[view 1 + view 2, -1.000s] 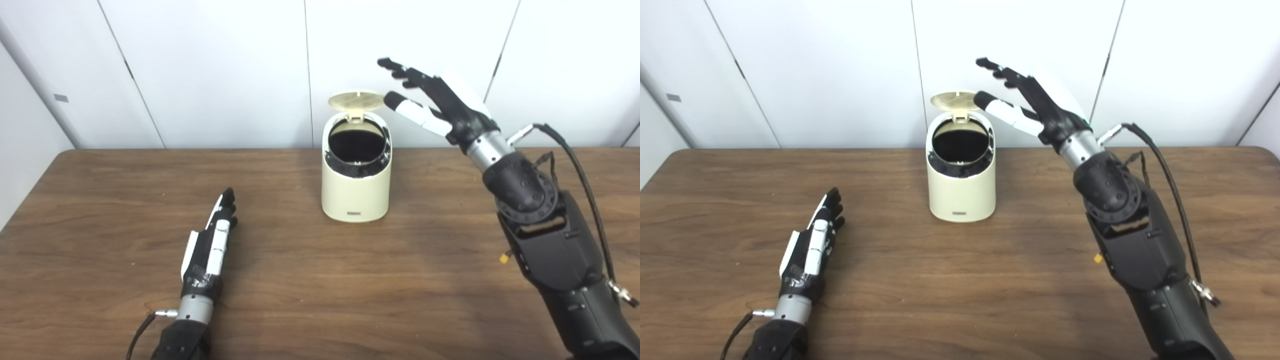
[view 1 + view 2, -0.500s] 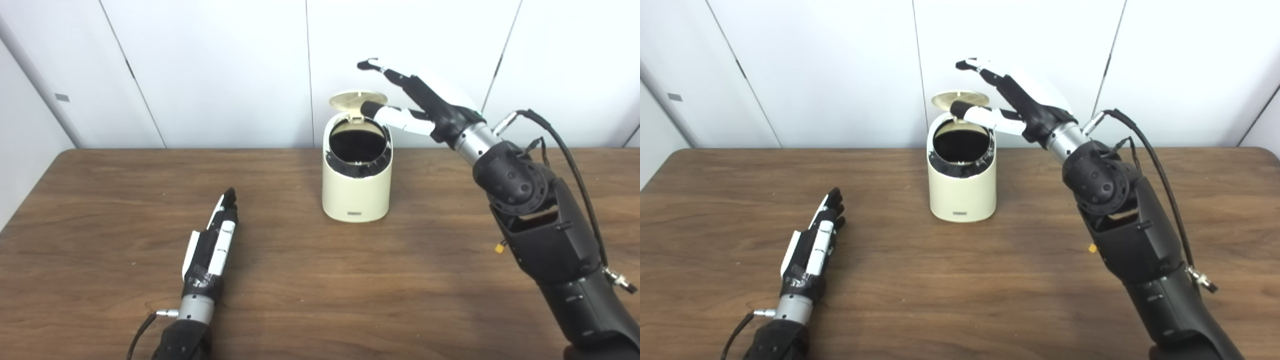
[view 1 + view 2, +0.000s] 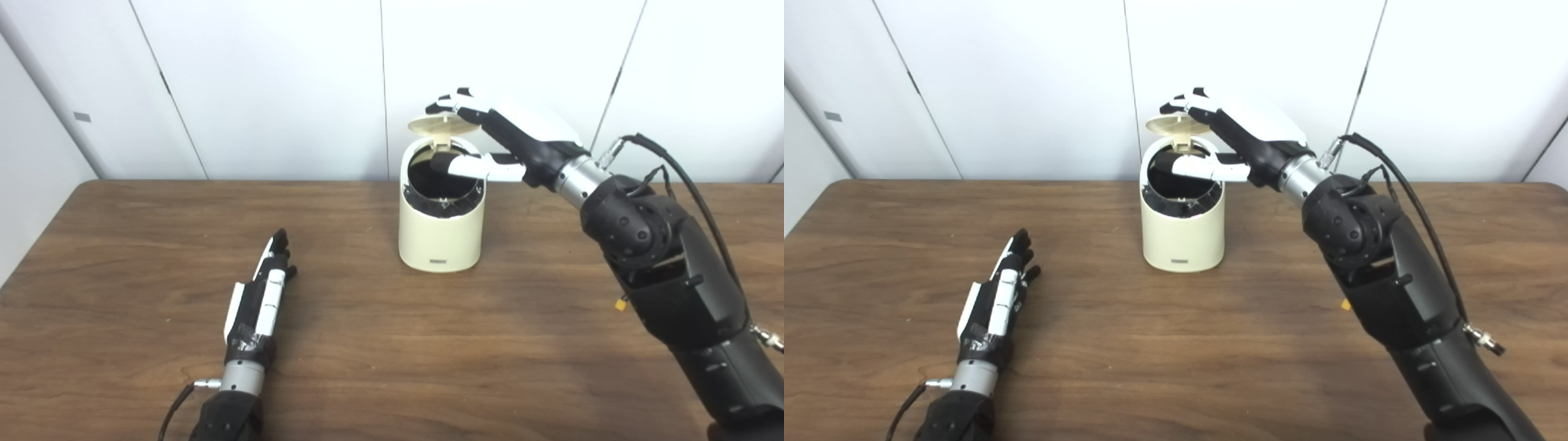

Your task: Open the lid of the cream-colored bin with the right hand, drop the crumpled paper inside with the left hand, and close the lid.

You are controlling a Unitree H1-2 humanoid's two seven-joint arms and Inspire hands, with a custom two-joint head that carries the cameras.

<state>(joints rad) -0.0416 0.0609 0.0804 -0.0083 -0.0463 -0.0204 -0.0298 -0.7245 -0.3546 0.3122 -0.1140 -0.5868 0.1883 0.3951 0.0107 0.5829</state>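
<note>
White wall panels behind a brown wooden tabletop (image 3: 380, 343), with a cream bin (image 3: 440, 236) standing upright at the far centre.
The bin's long axis is vertical and its dark mouth faces up and toward the camera; its round lid (image 3: 442, 124) is tipped up at the back. The right hand (image 3: 502, 138), fingers bent and gripping nothing, reaches over the lid, thumb across the mouth. The left hand (image 3: 260, 300) hovers open over the table, well apart.
</note>
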